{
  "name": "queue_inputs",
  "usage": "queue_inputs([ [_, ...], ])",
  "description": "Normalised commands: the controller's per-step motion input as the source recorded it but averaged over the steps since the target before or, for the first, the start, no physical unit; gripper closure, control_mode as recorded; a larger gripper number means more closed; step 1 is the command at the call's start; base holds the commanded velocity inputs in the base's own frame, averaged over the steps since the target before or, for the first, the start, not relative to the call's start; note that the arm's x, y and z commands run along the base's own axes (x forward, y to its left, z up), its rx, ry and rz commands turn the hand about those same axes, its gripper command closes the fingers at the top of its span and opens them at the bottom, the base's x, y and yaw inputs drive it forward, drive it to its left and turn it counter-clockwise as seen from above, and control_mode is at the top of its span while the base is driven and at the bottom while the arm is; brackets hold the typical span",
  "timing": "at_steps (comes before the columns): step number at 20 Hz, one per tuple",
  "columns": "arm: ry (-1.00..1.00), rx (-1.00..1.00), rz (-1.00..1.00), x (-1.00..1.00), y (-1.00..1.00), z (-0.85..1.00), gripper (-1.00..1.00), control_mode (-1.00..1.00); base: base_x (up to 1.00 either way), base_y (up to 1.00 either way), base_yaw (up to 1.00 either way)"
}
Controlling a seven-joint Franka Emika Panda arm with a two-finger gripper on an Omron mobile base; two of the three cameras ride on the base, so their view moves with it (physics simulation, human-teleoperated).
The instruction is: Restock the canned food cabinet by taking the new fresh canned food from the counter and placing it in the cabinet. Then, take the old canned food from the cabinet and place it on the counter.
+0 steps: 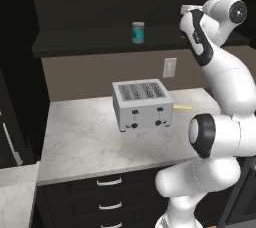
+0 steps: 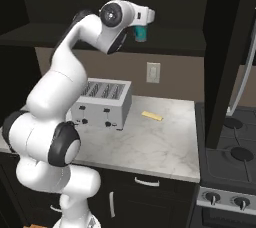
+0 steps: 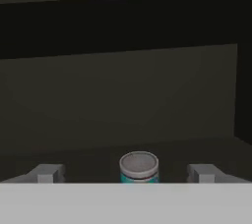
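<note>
Gripper (image 3: 126,174) spread wide, holding nothing, lined up on teal can (image 3: 139,168) inside cabinet (image 1: 90,44); risks nudging can backward by closing off-centre.

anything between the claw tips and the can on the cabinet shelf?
Nothing. In the hand view the can stands upright on the cabinet shelf, centred in the gap of the open claw, with only bare dark shelf around it.
</note>
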Motion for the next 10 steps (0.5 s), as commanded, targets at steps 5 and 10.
queue_inputs([
  [5,0.15,-0.08,0.01,-0.98,0.30,0.76,-1.00,-1.00,0.00,0.00,0.00],
  [10,0.53,-0.17,0.06,-0.64,0.72,-0.15,-1.00,-1.00,0.00,0.00,0.00],
])
